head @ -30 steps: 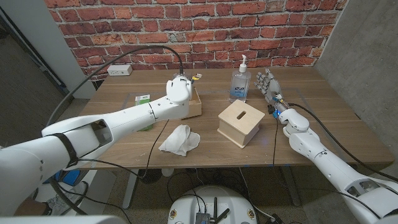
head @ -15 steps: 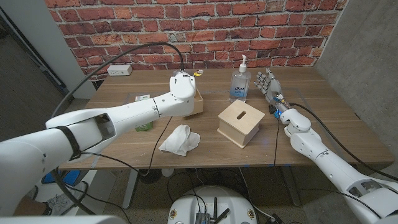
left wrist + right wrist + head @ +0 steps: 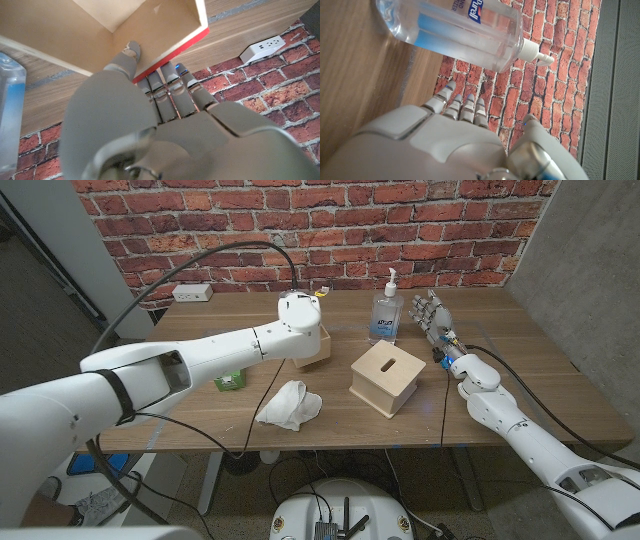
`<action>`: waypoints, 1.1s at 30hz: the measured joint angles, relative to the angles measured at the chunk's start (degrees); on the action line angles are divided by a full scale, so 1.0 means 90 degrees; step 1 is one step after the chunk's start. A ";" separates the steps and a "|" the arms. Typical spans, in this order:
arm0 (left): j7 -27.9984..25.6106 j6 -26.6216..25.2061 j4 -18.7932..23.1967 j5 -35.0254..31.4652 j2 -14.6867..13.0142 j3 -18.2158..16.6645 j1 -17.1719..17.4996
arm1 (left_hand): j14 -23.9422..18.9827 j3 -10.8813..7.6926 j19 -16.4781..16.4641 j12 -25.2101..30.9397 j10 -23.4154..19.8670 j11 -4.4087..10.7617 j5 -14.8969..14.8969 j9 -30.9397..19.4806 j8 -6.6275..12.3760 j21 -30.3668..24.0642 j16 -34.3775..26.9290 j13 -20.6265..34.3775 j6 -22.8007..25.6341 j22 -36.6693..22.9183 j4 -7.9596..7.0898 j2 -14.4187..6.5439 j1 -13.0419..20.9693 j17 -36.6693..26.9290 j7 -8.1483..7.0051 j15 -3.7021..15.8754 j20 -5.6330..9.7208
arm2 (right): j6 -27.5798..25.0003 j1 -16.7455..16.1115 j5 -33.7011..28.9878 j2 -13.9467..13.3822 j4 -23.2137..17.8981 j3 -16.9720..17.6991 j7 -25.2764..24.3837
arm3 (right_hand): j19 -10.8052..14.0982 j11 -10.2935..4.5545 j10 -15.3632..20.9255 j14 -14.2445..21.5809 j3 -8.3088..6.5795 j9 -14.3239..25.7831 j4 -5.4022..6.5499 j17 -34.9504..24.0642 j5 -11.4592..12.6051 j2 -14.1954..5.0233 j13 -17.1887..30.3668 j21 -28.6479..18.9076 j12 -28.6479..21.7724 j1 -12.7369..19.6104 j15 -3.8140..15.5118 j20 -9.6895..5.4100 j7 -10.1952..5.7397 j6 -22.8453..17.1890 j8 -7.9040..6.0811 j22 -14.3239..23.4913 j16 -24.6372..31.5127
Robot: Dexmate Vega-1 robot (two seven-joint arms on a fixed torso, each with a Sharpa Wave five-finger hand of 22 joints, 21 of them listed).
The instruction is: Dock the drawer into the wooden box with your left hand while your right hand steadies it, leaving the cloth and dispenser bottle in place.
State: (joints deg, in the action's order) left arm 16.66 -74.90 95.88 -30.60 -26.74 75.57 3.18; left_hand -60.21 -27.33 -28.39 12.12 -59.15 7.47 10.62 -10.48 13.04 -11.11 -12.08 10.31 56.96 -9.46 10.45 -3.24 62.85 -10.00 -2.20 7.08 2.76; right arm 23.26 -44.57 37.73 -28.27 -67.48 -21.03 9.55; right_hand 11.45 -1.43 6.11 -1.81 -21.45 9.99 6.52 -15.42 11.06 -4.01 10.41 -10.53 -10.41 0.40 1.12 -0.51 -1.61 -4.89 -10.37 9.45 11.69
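Left arm: it reaches in from the picture's left across the table (image 3: 540, 395), and the left hand (image 3: 298, 317) sits over the drawer (image 3: 318, 346).
Left hand's grasp: in the left wrist view the left hand (image 3: 145, 107) has a thumb inside the open drawer (image 3: 125, 25) and fingers (image 3: 172, 82) down the outside of its red-edged wall, so it looks pinched on that wall.
Green item: a small green object (image 3: 230, 380) lies near the table's left edge, under the arm; what it is I cannot tell.
Cloth: the white cloth (image 3: 288, 403) lies crumpled at the front of the table, between the drawer and the near edge, apart from both.
Drawer: it is held off the table by the left hand, behind the cloth and just left of the bottle.
Wooden box: the wooden box (image 3: 387, 377) stands to the drawer's right and nearer the front, with a slot in its top; its opening cannot be made out.
Key relation: the box lies to the right of the left hand's load, so docking likely means carrying the drawer rightward and forward.
Dispenser bottle: the dispenser bottle (image 3: 385, 315) stands upright behind the box, close to that path.
Right hand: the right hand (image 3: 432, 315) stands beside the bottle, fingers apart and holding nothing, not touching the box though it is the nearer hand to it.
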 measured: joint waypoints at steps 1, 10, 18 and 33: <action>-0.0038 -0.0018 0.0000 0.0039 0.0007 0.0006 -0.0014 | 0.0000 0.0000 0.0000 -0.0001 0.0000 0.0000 -0.0002 0.0000 0.0000 0.0000 0.0000 0.0000 0.0000 0.0000 0.0000 0.0000 0.0000 0.0000 0.0000 0.0000 0.0000 | 0.0000 0.0001 0.0000 0.0002 0.0002 -0.0001 0.0001 | 0.0000 0.0000 0.0000 0.0000 0.0000 0.0000 0.0000 0.0000 0.0000 0.0000 0.0000 0.0000 0.0000 0.0000 0.0000 0.0000 0.0000 0.0000 0.0000 0.0000 0.0000; -0.0755 -0.0320 -0.0062 0.0711 0.0184 0.0029 -0.0123 | 0.0000 0.0000 0.0000 -0.0025 -0.0002 0.0002 0.0026 -0.0003 -0.0025 0.0000 0.0003 0.0001 -0.0005 0.0000 0.0000 0.0024 0.0025 0.0000 0.0006 0.0001 0.0000 | 0.0016 0.0008 0.0007 0.0032 0.0027 -0.0009 0.0010 | 0.0000 0.0000 0.0000 0.0000 0.0027 0.0000 0.0027 0.0000 0.0000 0.0000 0.0000 0.0000 0.0000 0.0000 0.0000 0.0000 0.0033 -0.0035 0.0000 0.0000 0.0000; -0.1239 -0.0460 -0.0187 0.1249 0.0366 -0.0061 -0.0161 | -0.0034 0.0000 -0.0069 -0.0043 -0.0003 0.0003 0.0027 -0.0031 -0.0050 0.0000 0.0027 0.0035 0.0014 0.0016 0.0000 0.0025 0.0025 0.0000 0.0034 0.0010 0.0001 | 0.0036 0.0005 0.0017 0.0047 0.0039 -0.0010 0.0014 | 0.0000 0.0000 0.0000 0.0000 0.0027 0.0000 0.0027 -0.0001 0.0000 0.0000 0.0000 0.0000 0.0000 0.0000 0.0000 0.0000 0.0033 -0.0035 0.0000 0.0000 0.0000; -0.0875 -0.0561 -0.0505 0.0859 0.0784 -0.0465 0.0054 | -0.0056 0.0009 -0.0069 -0.0022 -0.0005 0.0001 0.0025 -0.0038 -0.0074 0.0000 0.0051 0.0031 -0.0009 0.0015 0.0009 0.0040 0.0040 0.0000 0.0080 -0.0012 0.0001 | 0.0093 0.0002 0.0073 0.0069 0.0113 -0.0008 0.0123 | 0.0000 0.0000 0.0000 0.0000 0.0027 -0.0001 0.0027 -0.0001 0.0000 0.0000 0.0000 0.0000 0.0000 0.0000 0.0000 0.0000 0.0033 -0.0034 0.0000 0.0000 0.0040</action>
State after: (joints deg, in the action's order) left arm 8.79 -79.94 91.34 -22.87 -19.69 71.39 3.67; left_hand -60.72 -27.25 -29.01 11.92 -59.20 7.48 10.85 -10.82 12.37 -11.11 -11.62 10.59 56.89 -9.33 10.53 -2.89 63.21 -10.01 -1.48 6.97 2.76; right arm 24.09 -44.55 38.39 -27.65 -66.46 -21.10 10.66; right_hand 11.45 -1.43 6.11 -1.81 -21.21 9.99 6.76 -15.43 11.06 -4.00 10.41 -10.53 -10.41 0.40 1.12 -0.51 -1.31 -5.20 -10.37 9.45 12.05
